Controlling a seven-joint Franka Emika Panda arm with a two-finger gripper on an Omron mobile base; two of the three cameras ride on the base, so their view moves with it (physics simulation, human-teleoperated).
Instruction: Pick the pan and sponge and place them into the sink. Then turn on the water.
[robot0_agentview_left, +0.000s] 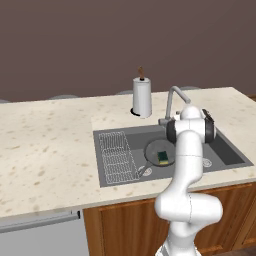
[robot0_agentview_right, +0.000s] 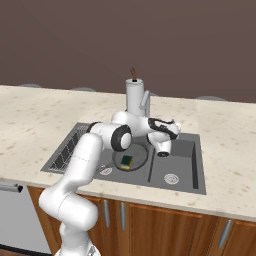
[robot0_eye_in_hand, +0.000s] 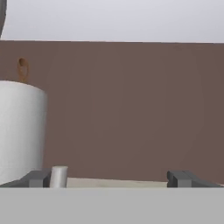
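Sink: large rectangular dark grey basin recessed into the desk, nearer the front edge than the back; smooth matte walls; a round drain shows on its bare floor in the right base view.
Desk: broad slab of pale speckled stone, cream with tan flecks; brown wooden cabinet doors with slim metal handles beneath the front edge.
Wire rack: ribbed, thin light-grey wires, filling the sink's left section.
Paper towel roll: white upright cylinder on a brown wooden spindle, on the desk just behind the sink's back edge.
Pan: round, shallow, dark grey, dull like cast iron; lies flat on the sink floor just right of the rack, its short handle pointing toward the sink's front edge.
Faucet: curved grey metal gooseneck rising at the sink's back edge, beside the roll.
Sponge: small rectangle, dark green top over yellow; rests inside the pan.
Gripper: over the sink near the faucet; two dark fingertips set wide apart, nothing between them; a small grey cylinder stands just beside the left tip in the hand view.
Writing: none readable.
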